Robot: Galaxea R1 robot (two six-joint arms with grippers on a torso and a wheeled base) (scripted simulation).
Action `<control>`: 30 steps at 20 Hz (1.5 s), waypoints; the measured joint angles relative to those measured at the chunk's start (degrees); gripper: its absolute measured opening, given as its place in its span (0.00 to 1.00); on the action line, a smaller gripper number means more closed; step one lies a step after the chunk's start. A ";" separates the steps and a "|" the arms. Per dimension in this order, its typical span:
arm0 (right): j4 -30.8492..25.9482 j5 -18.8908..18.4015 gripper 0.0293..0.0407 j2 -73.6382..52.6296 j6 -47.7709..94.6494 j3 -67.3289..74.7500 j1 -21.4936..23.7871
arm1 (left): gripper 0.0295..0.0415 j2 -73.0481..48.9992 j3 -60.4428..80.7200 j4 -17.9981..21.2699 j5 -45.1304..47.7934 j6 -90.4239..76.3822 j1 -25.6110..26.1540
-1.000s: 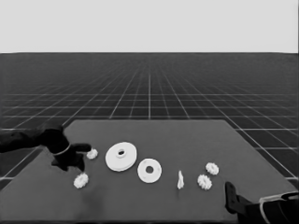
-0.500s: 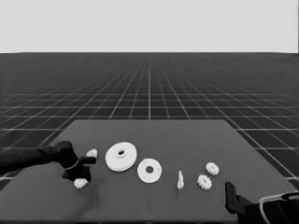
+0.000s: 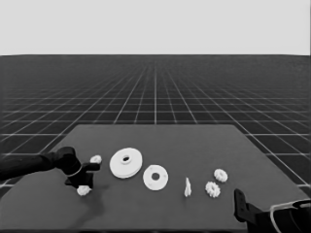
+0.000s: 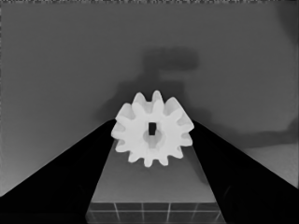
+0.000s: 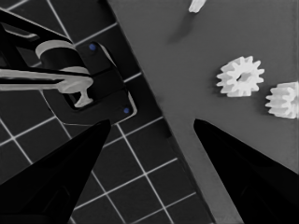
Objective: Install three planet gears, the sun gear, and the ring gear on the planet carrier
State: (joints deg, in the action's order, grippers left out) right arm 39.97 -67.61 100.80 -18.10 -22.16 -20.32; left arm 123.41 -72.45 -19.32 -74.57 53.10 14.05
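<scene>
While the left gripper (image 3: 83, 183) reaches in over the left end of the table (image 3: 204, 145), a planet gear (image 3: 83, 190) sits right at its fingertips. In the left wrist view this gear (image 4: 152, 129) sits between the two black fingers (image 4: 70, 172), its teeth reaching to the inner edge of each one, so the gripper looks closed on it, though I cannot tell whether the gear is lifted or resting on the table. Just beyond the left gripper, farther up the table, lies a second planet gear (image 3: 96, 158), apart from the fingers.

To the gripper's right, nearer the table's middle, lies the larger round part (image 3: 126, 162), flat, with its small central hole. Just past it, and a little nearer the front edge, lies the smaller round part (image 3: 155, 177), its wide hole showing; the two look close together, and I cannot tell whether they touch.

The right gripper (image 3: 239, 206) waits at the lower right corner of the head view, its fingers spread wide with nothing between them, over the table's corner and the floor grid. Ahead of it and towards the table's middle lie two more planet gears (image 3: 212, 189) (image 3: 220, 175), near each other but apart. The thin white piece (image 3: 187, 187) stands left of these two, between them and the smaller round part.
</scene>
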 joint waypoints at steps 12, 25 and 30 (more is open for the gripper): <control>0.00 0.00 0.81 0.00 0.00 0.00 0.00 | 0.14 20.71 13.34 7.39 -15.21 35.06 -13.30; 0.00 0.00 0.81 0.00 0.00 0.00 0.00 | 0.14 45.89 -12.22 -0.67 -13.63 31.58 -4.11; 0.00 0.00 0.81 0.00 0.00 0.00 0.00 | 0.14 46.01 -12.76 -1.26 -13.41 31.24 -3.57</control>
State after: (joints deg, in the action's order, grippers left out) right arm 39.97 -67.61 100.80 -18.10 -22.16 -20.32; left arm 169.42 -85.21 -20.58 -87.98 84.34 10.48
